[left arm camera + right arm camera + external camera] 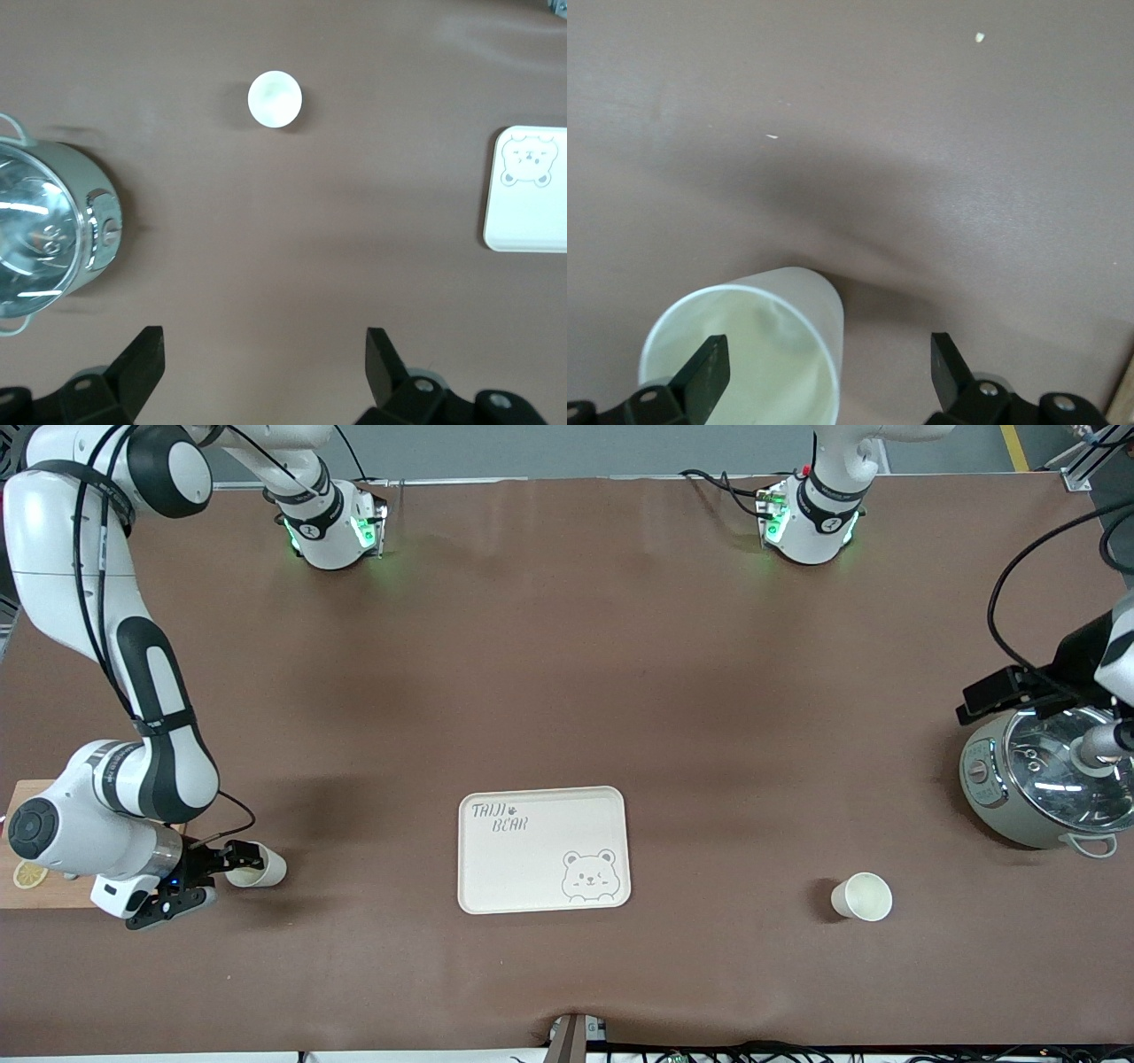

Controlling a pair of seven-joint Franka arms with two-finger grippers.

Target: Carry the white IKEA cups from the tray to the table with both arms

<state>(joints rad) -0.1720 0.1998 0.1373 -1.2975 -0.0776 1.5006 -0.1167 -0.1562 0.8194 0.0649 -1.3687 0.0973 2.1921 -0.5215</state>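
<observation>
One white cup (266,868) stands upright on the table toward the right arm's end. My right gripper (232,865) is open at its rim. In the right wrist view one fingertip (709,363) is over the cup's mouth (762,345) and the other is outside the wall, with the gripper (828,367) straddling it. The second white cup (864,896) stands alone toward the left arm's end and also shows in the left wrist view (275,98). My left gripper (264,354) is open and empty, high over bare table beside the pot; its black hand (1010,691) shows in the front view.
A bear-printed tray (523,868) lies between the two cups, also in the left wrist view (532,212). A grey pot with a glass lid (1045,779) stands at the left arm's end. A wooden board (35,895) with a lemon slice (29,875) lies under the right arm.
</observation>
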